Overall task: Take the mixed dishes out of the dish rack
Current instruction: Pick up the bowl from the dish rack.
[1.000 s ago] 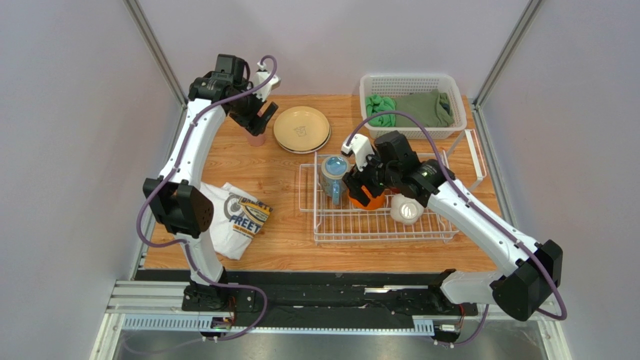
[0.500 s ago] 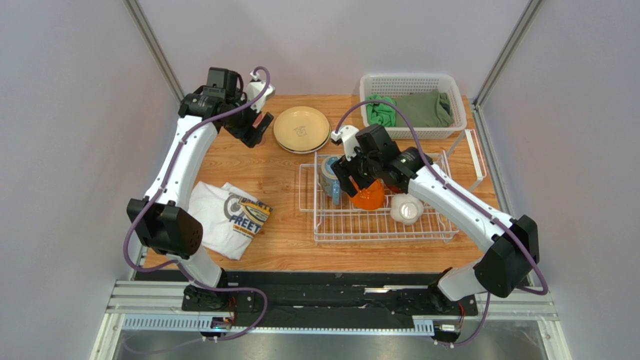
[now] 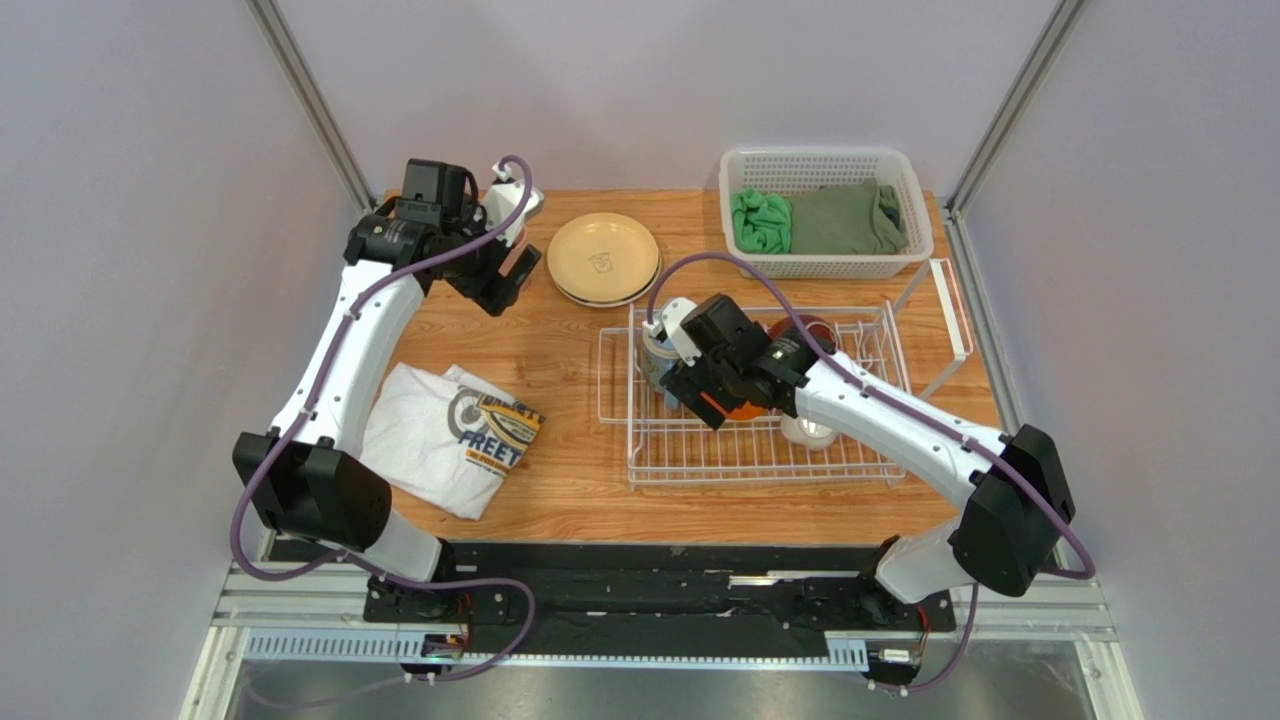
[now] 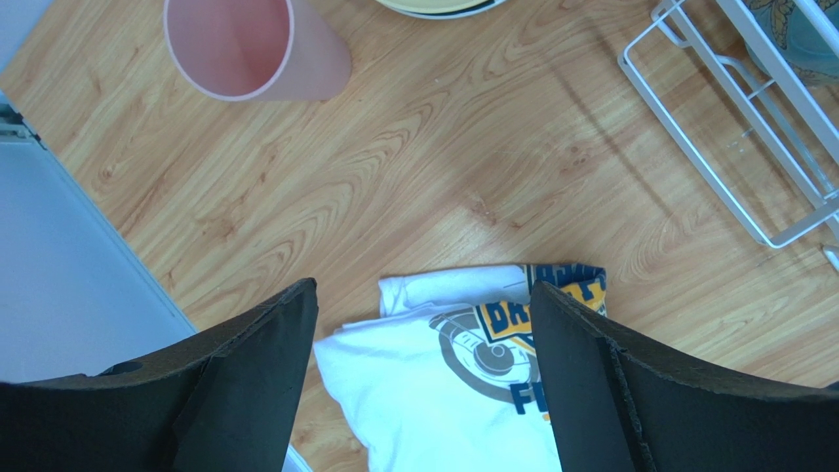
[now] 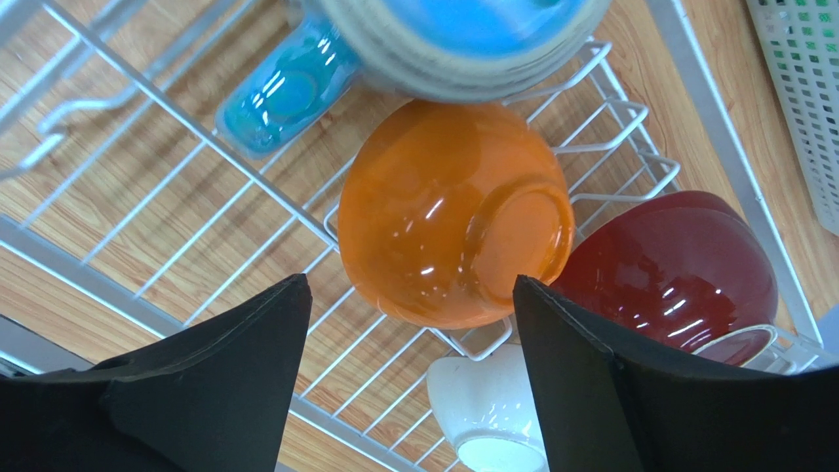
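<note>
Light-blue mug (image 5: pixel 463 25) blurred, cropped by top edge ahead of right gripper (image 5: pixel 409 285); small white bowl (image 5: pixel 483 408) cropped between fingers (image 5: pixel 197 393).

- The dish rack (image 3: pixel 759 450) stands on the table (image 3: pixel 571 360), right of centre, before my right arm.
- In it, the mug (image 5: pixel 463 39) sits far left, the upturned bowl (image 5: pixel 453 216) just right of it, a second bowl (image 5: pixel 679 265) further right, and the small bowl (image 5: pixel 483 413) in front of those two.
- The stack of plates (image 3: pixel 603 258) lies just behind the rack's left corner, with the cup (image 4: pixel 246 44) to its left.
- The T-shirt (image 3: pixel 451 435) lies left of the rack, before my left arm.
- The basket (image 3: pixel 819 158), behind the rack, holds the cloths (image 3: pixel 827 218).
</note>
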Motion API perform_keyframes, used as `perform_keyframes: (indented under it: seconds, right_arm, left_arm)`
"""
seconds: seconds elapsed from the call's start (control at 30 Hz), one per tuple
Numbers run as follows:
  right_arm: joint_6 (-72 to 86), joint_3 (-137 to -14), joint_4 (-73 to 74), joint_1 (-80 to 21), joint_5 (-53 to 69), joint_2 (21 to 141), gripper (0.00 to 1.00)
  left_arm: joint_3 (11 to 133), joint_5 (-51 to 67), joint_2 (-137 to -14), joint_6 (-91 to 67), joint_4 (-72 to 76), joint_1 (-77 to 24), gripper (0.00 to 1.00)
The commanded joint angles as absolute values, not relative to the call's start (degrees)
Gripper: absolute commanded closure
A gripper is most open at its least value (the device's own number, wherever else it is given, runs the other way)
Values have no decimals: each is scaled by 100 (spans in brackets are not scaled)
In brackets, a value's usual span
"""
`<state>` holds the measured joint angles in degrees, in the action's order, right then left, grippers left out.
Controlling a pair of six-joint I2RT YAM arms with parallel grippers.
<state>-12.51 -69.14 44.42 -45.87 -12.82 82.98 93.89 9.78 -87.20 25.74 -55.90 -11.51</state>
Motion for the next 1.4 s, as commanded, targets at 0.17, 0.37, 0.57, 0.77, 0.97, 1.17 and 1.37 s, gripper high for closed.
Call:
perform_keyframes:
  seconds: [0.17, 0.37, 0.57, 0.77, 0.97, 1.17, 1.37]
  right_arm:
    - [-1731, -6487, 4175, -4808, -2179, 8147, 18]
    - [-1837, -6416, 4043, -4878, -2215, 8183, 16]
    - [-1854, -6416, 4017, -4931, -2083, 8183, 14]
    - [-1890, -6390, 3982, -4992, -2144, 8305, 14]
    - [-1925, -6372, 3902, -5106, -2232, 8429, 14]
    - [-1977, -6355, 3797, -5194, -2530, 8595, 13]
    - [-2030, -6276, 3621, -5326, -2978, 8727, 13]
  left_arm:
    - [9062, 1037, -8341, 2628, -5326, -1169, 12]
    - [9018, 1020, -8323, 2681, -5335, -1160, 12]
    - [8965, 1037, -8332, 2707, -5335, -1169, 12]
    - [8947, 1037, -8350, 2725, -5335, -1160, 12]
    - [8903, 1028, -8332, 2760, -5344, -1160, 12]
    - [8807, 993, -8297, 2795, -5300, -1160, 12]
    - [8710, 976, -8279, 2821, -5247, -1160, 12]
